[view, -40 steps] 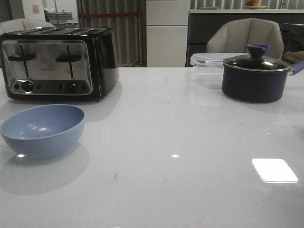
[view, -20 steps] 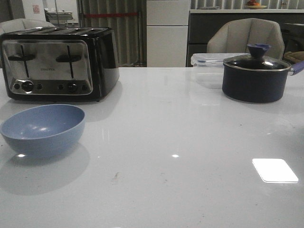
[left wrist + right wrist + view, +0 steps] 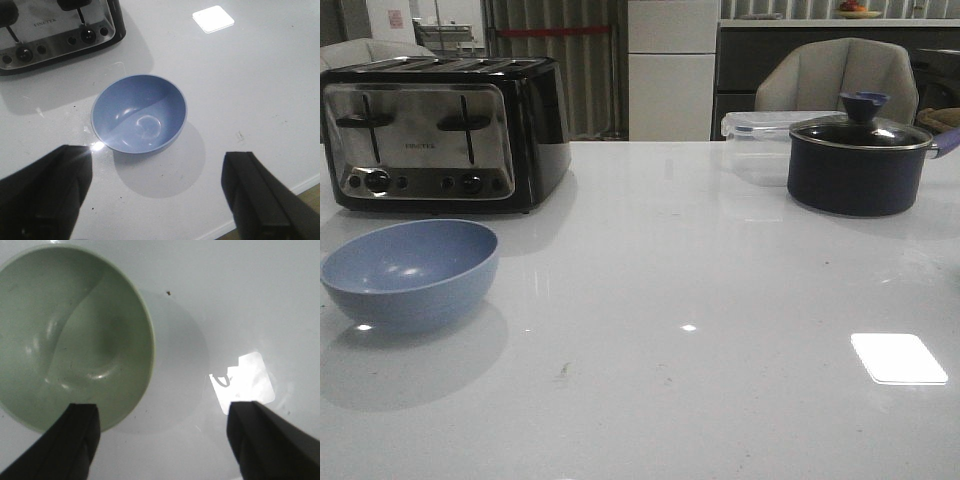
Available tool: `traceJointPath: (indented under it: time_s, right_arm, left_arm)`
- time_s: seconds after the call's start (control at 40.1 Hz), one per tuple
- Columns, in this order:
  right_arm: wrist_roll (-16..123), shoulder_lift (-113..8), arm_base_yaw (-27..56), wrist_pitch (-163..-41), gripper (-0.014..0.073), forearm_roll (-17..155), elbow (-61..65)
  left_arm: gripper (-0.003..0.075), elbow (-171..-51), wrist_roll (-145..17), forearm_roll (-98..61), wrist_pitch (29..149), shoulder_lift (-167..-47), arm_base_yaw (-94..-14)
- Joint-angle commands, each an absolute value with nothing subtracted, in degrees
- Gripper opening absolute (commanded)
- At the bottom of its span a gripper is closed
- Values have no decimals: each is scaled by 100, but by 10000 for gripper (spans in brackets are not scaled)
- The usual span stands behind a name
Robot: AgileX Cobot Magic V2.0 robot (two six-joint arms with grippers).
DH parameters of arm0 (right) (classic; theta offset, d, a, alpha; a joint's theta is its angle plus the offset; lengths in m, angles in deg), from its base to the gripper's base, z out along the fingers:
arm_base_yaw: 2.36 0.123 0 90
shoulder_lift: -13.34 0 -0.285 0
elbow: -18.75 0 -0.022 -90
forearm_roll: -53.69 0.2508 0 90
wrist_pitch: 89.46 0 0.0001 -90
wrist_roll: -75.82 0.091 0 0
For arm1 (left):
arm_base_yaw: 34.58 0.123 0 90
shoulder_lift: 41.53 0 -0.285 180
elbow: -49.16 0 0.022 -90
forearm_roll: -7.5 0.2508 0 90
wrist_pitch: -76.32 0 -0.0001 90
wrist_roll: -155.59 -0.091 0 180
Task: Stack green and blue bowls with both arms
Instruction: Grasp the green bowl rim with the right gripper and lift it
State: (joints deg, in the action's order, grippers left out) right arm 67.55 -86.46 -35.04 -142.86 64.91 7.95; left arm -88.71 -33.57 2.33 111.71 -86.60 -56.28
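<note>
Blue bowl point(image 3: 410, 274): sat upright and empty on the counter point(image 3: 700, 300), at the robot's left, just in front of the toaster point(image 3: 440, 132); untouched.
Green bowl point(image 3: 70, 335): upright and empty on the counter, seen only in the right wrist view; outside the front view, so placed no more exactly than near the right arm.
Left end effector point(image 3: 160, 200): spread wide, holding nothing; hung above the blue bowl, the bowl lying beyond the gap between the fingers point(image 3: 45, 195), not between them.
Right end effector point(image 3: 160, 445): spread wide, holding nothing; hung close over the green bowl, one finger point(image 3: 70, 445) over the rim nearest it, the other over bare counter.
Step in hand: judged the approach, each arm poised over its own bowl; neither bowl gripped, nothing stacked, task barely begun.
Next move: judged a descent by one arm, one finger inside a rim and one outside, then a pinch on the wall; right arm looked better placed for that. Left arm called for a forward shift to bring the blue rim between its fingers.
Care needed: thin curved walls, smooth counter; a poorly centred pinch could tip or slide a bowl.
Further off: dark pot point(image 3: 860, 165) with lid and a clear box point(image 3: 755, 135) at the far right, well apart from both bowls; bright light patch point(image 3: 898, 358) on the counter.
</note>
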Motion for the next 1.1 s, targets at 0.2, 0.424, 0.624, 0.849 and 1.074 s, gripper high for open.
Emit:
traceJointPath:
  time_s: [0.2,0.424,0.624,0.849,1.074]
  right_arm:
    - [6590,-9448,-3350,-13761,619,6611,1385]
    - [6519,-9820,-3224,-13411,479,6619,1396]
    - [6519,-9872,-3191,-13265,291,6654,1396]
    - [6519,-9831,-3186,-13343,155,6662,1396]
    - [6330,-9255,-3010,-13327,93,6669,1396]
  left_arm:
    - [583,-9067,-3368,172,10717,-8685,-5681]
    - [583,-9067,-3368,172,10706,-8685,-5681]
    - [583,-9067,-3368,172,10706,-8685,-5681]
    - [583,-9067,-3368,182,10706,-8685,-5681]
    - [583,-9067,-3368,182,10706,-8685,-5681]
